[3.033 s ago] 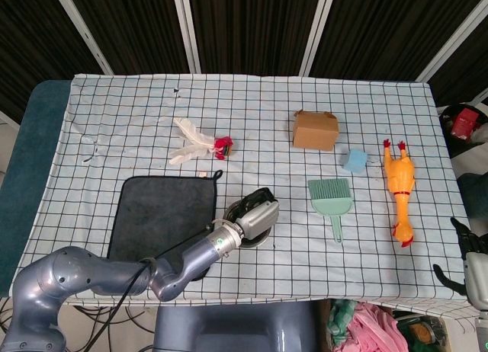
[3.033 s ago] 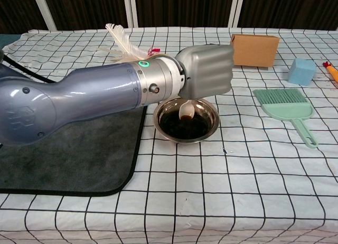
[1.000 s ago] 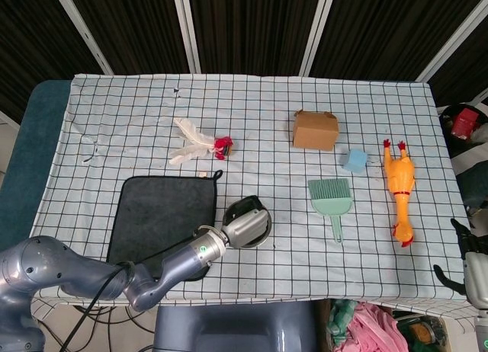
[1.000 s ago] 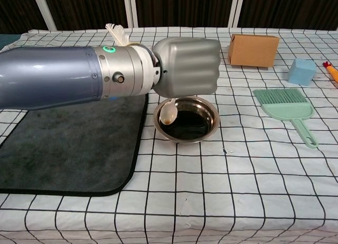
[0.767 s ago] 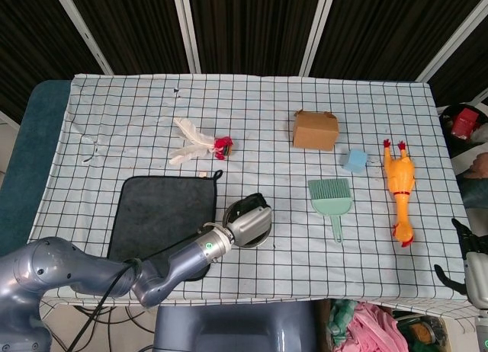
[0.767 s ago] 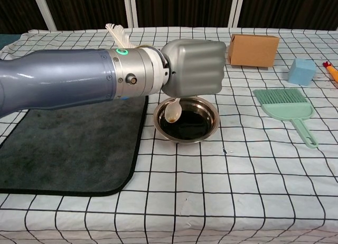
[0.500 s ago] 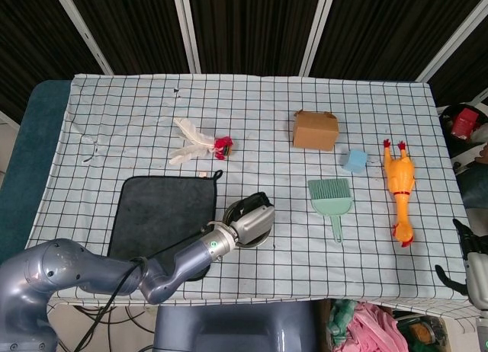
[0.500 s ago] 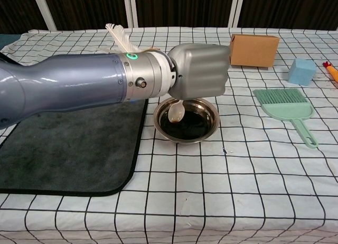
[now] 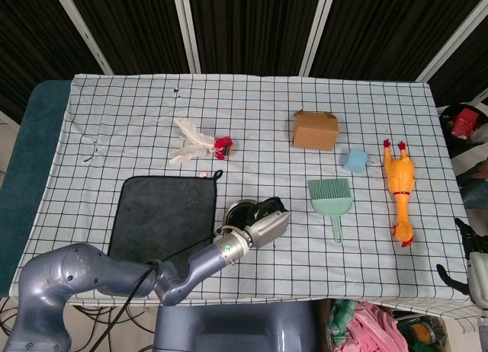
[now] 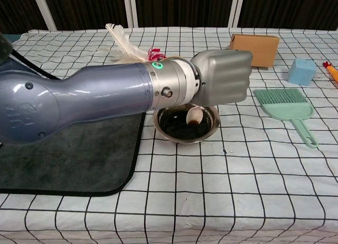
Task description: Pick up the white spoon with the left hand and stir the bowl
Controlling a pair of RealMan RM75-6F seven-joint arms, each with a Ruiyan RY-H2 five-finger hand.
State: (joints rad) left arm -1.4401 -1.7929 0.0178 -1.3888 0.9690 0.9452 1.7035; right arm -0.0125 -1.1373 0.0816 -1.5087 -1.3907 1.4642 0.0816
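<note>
Chest view shows the left hand (image 10: 224, 77) clamped on the spoon (image 10: 194, 115), now swept to the bowl's (image 10: 186, 132) right side, so stirring continues

Left arm (image 10: 79, 104): shiny blue-grey tube, small screws, green ring light near wrist. Left hand (image 10: 224, 77): smooth grey shell. Black cable (image 9: 145, 280) beside arm.
</note>
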